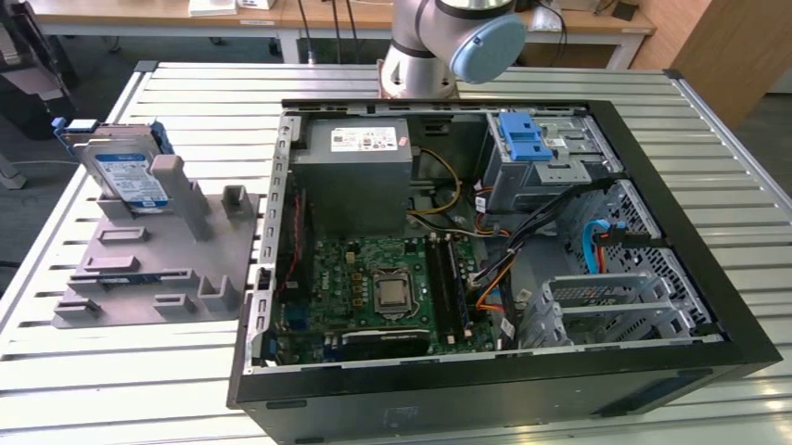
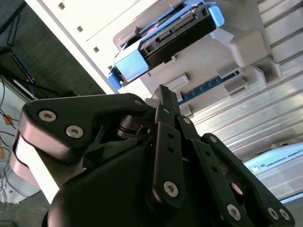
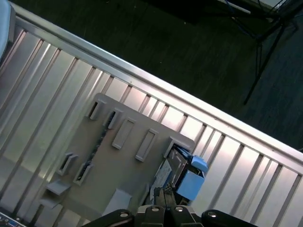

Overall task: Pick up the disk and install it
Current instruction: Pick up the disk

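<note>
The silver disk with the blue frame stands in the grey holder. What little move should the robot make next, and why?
Probably ease the gripper closer to the flat silver hard drive in its blue plastic carrier. It stands on edge in the grey plastic holder outside the open black computer case, and in both wrist views the gripper is apart from it.

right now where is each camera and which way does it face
exterior view: off the arm, looking down on the open computer case, with the grey holder and upright disk at the exterior view's left; the arm shows beyond it.
second wrist view: on the arm, looking past the gripper at the disk in the holder.
first wrist view: on the arm, looking down on the holder, disk and slatted table; the gripper shows.
shared: all three show the disk in the holder.
</note>
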Motion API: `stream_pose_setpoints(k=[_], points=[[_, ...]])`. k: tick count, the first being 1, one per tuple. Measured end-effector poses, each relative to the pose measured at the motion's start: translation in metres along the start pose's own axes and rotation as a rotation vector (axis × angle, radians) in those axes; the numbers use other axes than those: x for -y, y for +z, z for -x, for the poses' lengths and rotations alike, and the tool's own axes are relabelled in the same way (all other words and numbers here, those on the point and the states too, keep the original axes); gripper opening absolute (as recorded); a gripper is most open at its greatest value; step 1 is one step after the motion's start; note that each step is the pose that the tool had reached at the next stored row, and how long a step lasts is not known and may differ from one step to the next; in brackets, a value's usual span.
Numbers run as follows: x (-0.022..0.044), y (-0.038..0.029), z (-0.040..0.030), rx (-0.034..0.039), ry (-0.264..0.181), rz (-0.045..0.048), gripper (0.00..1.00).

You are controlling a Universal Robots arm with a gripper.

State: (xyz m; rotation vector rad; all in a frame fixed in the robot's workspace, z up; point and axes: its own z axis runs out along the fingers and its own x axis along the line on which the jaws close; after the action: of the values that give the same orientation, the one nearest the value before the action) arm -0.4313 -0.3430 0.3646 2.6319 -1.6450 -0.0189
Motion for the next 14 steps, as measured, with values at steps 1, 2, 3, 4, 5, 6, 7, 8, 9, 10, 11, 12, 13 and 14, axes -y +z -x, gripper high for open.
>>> stream_pose_setpoints(k=[1, 2, 3, 4, 5, 6, 7, 8, 9, 10, 11, 12, 13, 14], points=[[0.0000, 0.0000, 0.0000, 0.0007, 0.017, 0.0002, 0.11], [0.0000, 0.0000, 0.0000, 0.0014, 0.034, 0.0003, 0.11], [0.0000, 0.0001, 0.0000, 0.0021, 0.052, 0.0005, 0.11], [0.0000, 0.0001, 0.0000, 0.0028, 0.070, 0.0006, 0.11], [0.0000, 0.0001, 0.0000, 0.0035, 0.088, 0.0008, 0.11], [0.0000, 0.0001, 0.0000, 0.0041, 0.106, 0.0010, 0.11], [0.0000, 0.0002, 0.0000, 0.0049, 0.123, 0.0011, 0.11], [0.0000, 0.0002, 0.0000, 0.0055, 0.141, 0.0013, 0.11], [-0.0001, 0.0002, 0.0000, 0.0060, 0.155, 0.0013, 0.11], [-0.0004, 0.0004, 0.0001, 0.0065, 0.166, 0.0012, 0.11], [-0.0008, 0.0003, 0.0003, 0.0071, 0.177, 0.0014, 0.11], [-0.0010, 0.0002, 0.0004, 0.0076, 0.188, 0.0017, 0.11], [-0.0010, 0.0003, 0.0005, 0.0083, 0.204, 0.0017, 0.11], [-0.0010, 0.0003, 0.0006, 0.0090, 0.223, 0.0019, 0.11]])
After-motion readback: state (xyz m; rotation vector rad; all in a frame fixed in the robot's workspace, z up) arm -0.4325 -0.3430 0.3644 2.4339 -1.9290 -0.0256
